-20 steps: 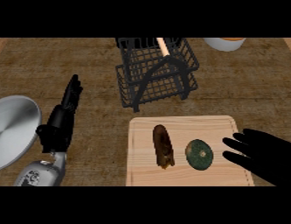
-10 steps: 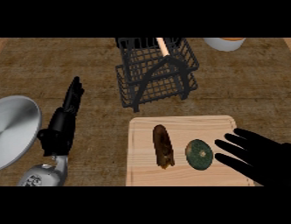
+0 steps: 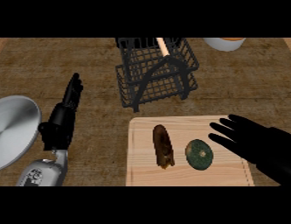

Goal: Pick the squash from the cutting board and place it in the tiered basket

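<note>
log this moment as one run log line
right hand: open beside squash | squash: on cutting board | left hand: open, resting | tiered basket: no squash

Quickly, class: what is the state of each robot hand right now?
Left robot hand: open, fingers straight, holding nothing.
Right robot hand: open over the cutting board, holding nothing.

From my seat, the round silver metal plate (image 3: 4, 133) runs off the view's left edge. The white bowl with orange contents (image 3: 224, 42) at the counter's far right is cut by the top band. My black right hand (image 3: 268, 148) covers the far right corner of the pale wooden cutting board (image 3: 180, 175), whose near edge meets the bottom band.
</note>
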Robot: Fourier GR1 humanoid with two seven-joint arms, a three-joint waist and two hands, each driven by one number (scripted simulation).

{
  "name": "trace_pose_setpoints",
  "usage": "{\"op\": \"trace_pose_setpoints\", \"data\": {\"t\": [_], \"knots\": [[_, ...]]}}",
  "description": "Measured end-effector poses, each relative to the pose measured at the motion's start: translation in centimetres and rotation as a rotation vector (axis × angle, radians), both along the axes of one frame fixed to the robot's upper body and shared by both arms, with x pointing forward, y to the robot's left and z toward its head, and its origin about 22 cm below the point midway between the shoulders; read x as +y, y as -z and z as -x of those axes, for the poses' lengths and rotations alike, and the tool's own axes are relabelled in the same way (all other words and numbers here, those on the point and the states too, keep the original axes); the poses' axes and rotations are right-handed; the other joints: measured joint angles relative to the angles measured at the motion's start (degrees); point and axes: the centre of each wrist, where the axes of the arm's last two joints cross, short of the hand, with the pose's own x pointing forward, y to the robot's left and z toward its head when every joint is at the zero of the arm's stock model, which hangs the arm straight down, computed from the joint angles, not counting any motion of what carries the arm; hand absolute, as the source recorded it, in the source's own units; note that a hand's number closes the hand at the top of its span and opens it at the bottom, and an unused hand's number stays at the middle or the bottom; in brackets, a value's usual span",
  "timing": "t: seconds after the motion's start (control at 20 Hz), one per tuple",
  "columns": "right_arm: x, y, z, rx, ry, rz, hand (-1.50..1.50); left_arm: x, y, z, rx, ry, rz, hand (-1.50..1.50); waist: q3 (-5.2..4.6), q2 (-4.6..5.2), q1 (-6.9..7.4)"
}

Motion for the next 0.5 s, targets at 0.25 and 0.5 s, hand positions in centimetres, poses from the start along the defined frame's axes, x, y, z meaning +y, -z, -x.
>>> {"op": "trace_pose_setpoints", "data": {"t": [0.25,0.5], "knots": [[-1.1,1.7,-1.5,0.040,0.018,0.005,-1.50,0.3,0.0,-0.2,0.001,0.009,0.004,0.00,-0.01,0.00,0.06],[-0.7,3.4,-1.6,0.062,-0.003,-0.003,-1.50,0.1,0.3,0.3,0.005,0.006,0.006,0.00,-0.01,-0.01,0.03]]}}
